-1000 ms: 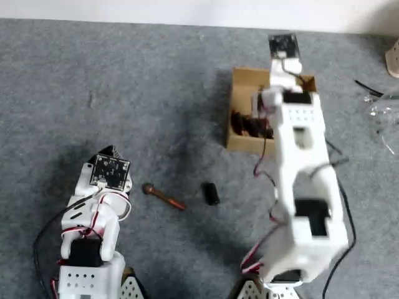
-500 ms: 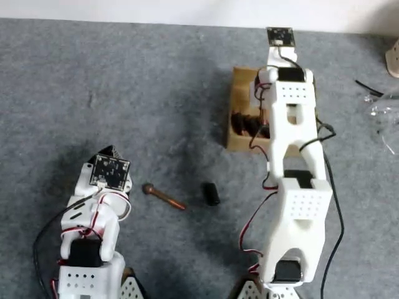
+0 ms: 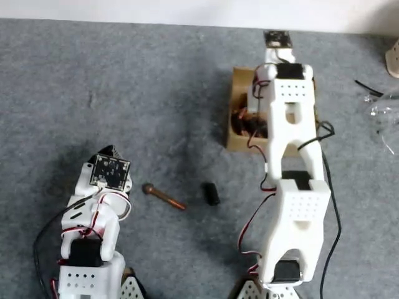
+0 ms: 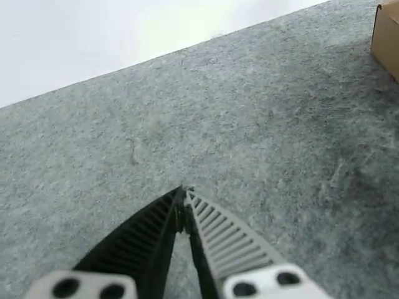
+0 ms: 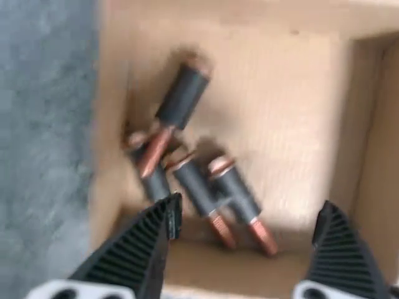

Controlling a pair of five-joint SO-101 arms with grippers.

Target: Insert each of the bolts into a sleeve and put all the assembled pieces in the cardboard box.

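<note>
1. Our right hand (image 5: 249, 205) hangs over the cardboard box (image 5: 262, 37) with its fingers spread wide and nothing between them.
2. Inside the box lie what look like four assembled pieces (image 5: 237, 190), each copper with a dark middle. They are clustered toward one wall, and the view is blurred.
3. One bolt (image 3: 163, 195) lies loose on the grey counter (image 3: 124, 81) between our two arms, its head toward the left arm.
4. One sleeve (image 3: 211, 193) lies just beside the bolt's tip — apart from it, on the box's side.
5. Our left hand (image 4: 182, 199) is pinched narrow, fingertips meeting on nothing, above the counter near the bolt's head.
</note>
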